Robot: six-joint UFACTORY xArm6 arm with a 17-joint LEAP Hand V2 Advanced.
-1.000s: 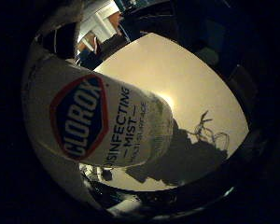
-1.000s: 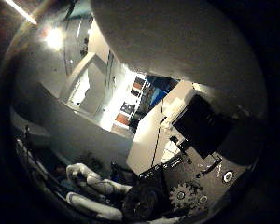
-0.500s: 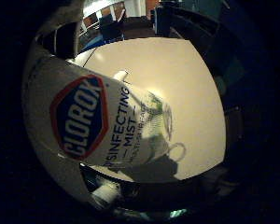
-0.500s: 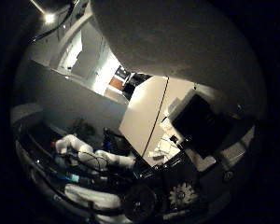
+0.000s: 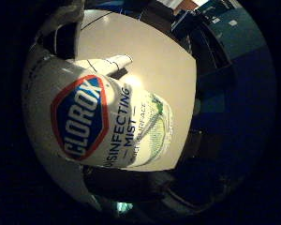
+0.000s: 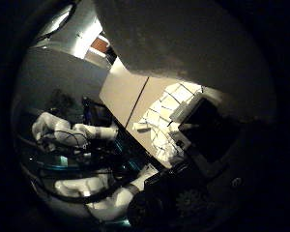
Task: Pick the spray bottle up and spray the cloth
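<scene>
Filling the palm view, labelled spray bottle (image 5: 98, 126) over table (image 5: 150, 61).

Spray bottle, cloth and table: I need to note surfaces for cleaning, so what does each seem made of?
Spray bottle: likely white plastic, smooth, printed label wrapped round it.
Cloth: looks like woven fabric, white with dark grid lines, rumpled.
Table: pale, smooth matte top, possibly laminate; hard to tell.

The spray bottle (image 5: 91, 124) fills the space right against the palm, blocking most of the way to the table (image 5: 154, 61). Beyond the bottle, the tabletop lies mostly bare up to its far edge. Beside the bottle, a checked cloth (image 6: 166, 121) covers part of the table, with open tabletop past it.
</scene>
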